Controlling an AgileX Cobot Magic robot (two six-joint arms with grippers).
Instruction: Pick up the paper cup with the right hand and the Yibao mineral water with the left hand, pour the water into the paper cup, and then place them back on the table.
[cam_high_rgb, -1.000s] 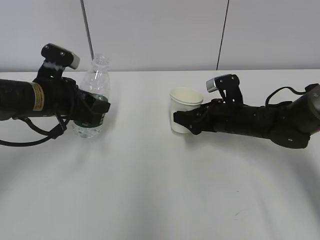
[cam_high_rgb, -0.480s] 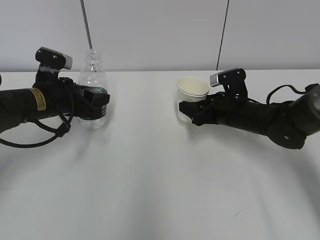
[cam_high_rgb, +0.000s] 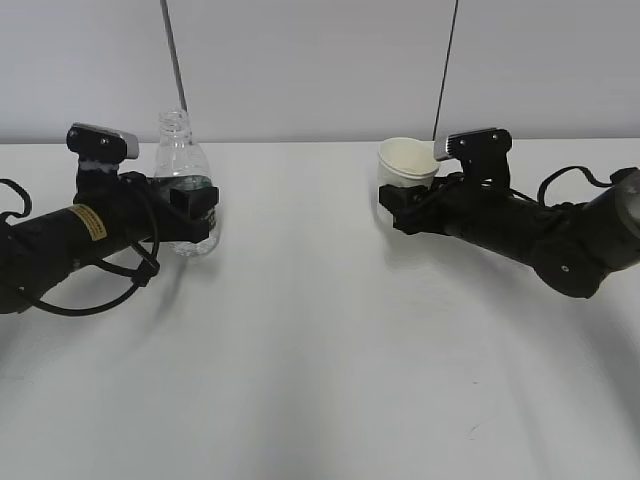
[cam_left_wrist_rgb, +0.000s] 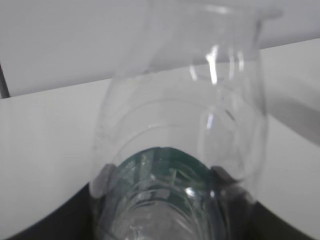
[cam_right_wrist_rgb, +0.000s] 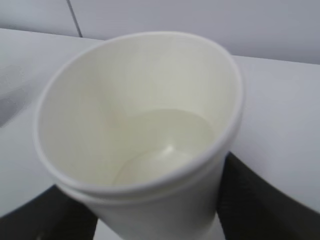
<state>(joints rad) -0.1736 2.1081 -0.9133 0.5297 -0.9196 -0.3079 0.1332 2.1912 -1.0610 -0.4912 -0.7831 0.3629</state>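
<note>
Two arms each carry one of your task's things, well apart across the white counter (cam_high_rgb: 320, 330).

On your left, the left gripper (cam_high_rgb: 190, 215) has its fingers clamped around the green label band of the Yibao mineral water (cam_high_rgb: 184, 185). The bottle stands upright, uncapped mouth upward, near the back of the counter; whether its base touches the surface or hangs just above it you cannot tell from the exterior view. In the left wrist view the bottle's clear shoulder fills the frame with dark fingers on both sides of the label. Gripping low on the band leaves the neck free, which suited the tilt toward the cup.

On your right, the right gripper (cam_high_rgb: 398, 207) has its fingers closed on the lower wall of the paper cup (cam_high_rgb: 406, 180), which is held clear of the counter and leaning slightly. Its open mouth faces up; the right wrist view shows the cream inside with no water clearly visible. Holding it below the rim keeps the opening clear.

You appear to be past the pour: bottle and cup are being put back on the counter, apart.
</note>
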